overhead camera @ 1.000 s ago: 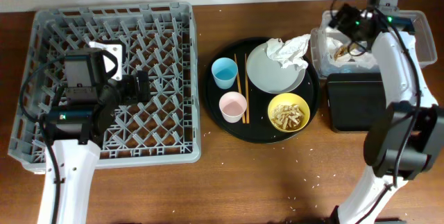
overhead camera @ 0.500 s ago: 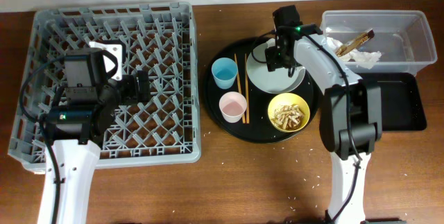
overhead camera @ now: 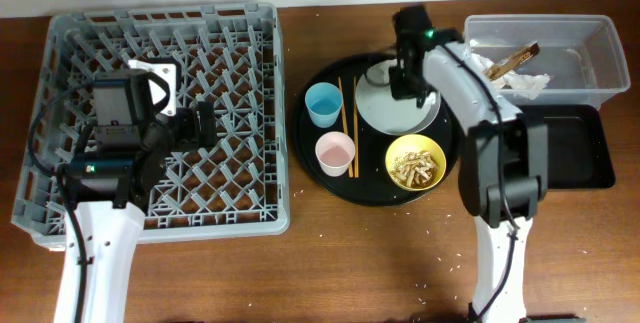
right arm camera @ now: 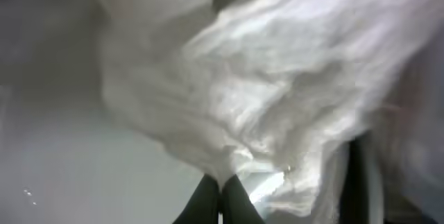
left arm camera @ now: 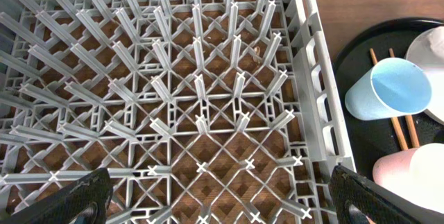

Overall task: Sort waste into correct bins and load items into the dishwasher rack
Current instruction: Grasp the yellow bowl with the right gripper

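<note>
My right gripper [right arm camera: 220, 197] is shut, pinching a fold of a crumpled white napkin [right arm camera: 277, 92] that fills the right wrist view. From overhead this gripper [overhead camera: 405, 75] is low over the white plate [overhead camera: 395, 113], and the arm hides the napkin. My left gripper [left arm camera: 222, 203] stands open above the grey dishwasher rack [left arm camera: 201, 106], nothing between its fingers. The clear tub [overhead camera: 590, 58] holds another napkin [overhead camera: 522, 82] and the brown-and-white wrapper [overhead camera: 513, 59]. Beside the plate are the chopsticks [overhead camera: 346, 123], blue cup [overhead camera: 323, 104], pink cup [overhead camera: 336, 152] and yellow bowl [overhead camera: 416, 161] of tan scraps.
The dishes sit on a round black tray [overhead camera: 308, 153] between the rack [overhead camera: 100, 33] and the bins. A shallow black rectangular tray [overhead camera: 575, 148] lies in front of the tub. Small crumbs dot the wooden table [overhead camera: 400, 253] near the front.
My right arm swung from the clear tub over to the plate, and its jaws went from open to shut on the napkin. The left arm has not moved.
</note>
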{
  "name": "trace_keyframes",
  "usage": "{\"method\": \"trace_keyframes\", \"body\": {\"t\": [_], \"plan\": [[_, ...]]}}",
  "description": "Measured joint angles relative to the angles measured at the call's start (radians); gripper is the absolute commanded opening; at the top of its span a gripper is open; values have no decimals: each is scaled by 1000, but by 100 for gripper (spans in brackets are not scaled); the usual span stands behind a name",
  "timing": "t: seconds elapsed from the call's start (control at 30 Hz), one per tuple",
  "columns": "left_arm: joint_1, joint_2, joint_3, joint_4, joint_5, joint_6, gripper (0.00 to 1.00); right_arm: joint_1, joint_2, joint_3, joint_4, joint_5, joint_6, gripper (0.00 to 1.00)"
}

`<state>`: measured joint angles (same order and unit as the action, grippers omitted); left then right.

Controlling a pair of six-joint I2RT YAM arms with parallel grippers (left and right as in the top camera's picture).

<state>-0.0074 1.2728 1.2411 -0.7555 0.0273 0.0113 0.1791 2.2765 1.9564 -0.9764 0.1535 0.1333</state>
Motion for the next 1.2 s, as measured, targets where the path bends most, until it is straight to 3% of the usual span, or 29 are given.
{"method": "trace_keyframes", "body": {"t": [0.17, 0.37, 0.4, 0.43, 0.47, 0.5, 0.73, 0.9, 1.03, 1.2], "plan": [[0, 0, 0, 0, 0, 0, 99, -110, -288, 148, -50, 2, 89, 4], [0, 0, 0, 0, 0, 0, 99, -330, -230, 110, -11, 4, 233, 6], [0, 0, 0, -1, 0, 0, 99, -359, -184, 98, 2, 4, 242, 24], [0, 0, 0, 0, 0, 0, 99, -370, -154, 93, 14, 4, 249, 63], [0, 0, 0, 0, 0, 0, 99, -375, -121, 87, 26, 4, 253, 85], [0, 0, 0, 0, 0, 0, 99, -375, -101, 86, 34, 3, 246, 87], [0, 1, 0, 0, 0, 0, 99, -335, -240, 88, -159, -285, 94, 80], [0, 1, 0, 0, 0, 0, 99, -86, -408, 115, -450, -363, 111, 70], [0, 1, 0, 0, 0, 0, 99, 96, -379, -113, -388, -289, 252, 48], [0, 1, 1, -1, 0, 0, 99, 192, -358, -456, -119, -224, 335, 34]]}}
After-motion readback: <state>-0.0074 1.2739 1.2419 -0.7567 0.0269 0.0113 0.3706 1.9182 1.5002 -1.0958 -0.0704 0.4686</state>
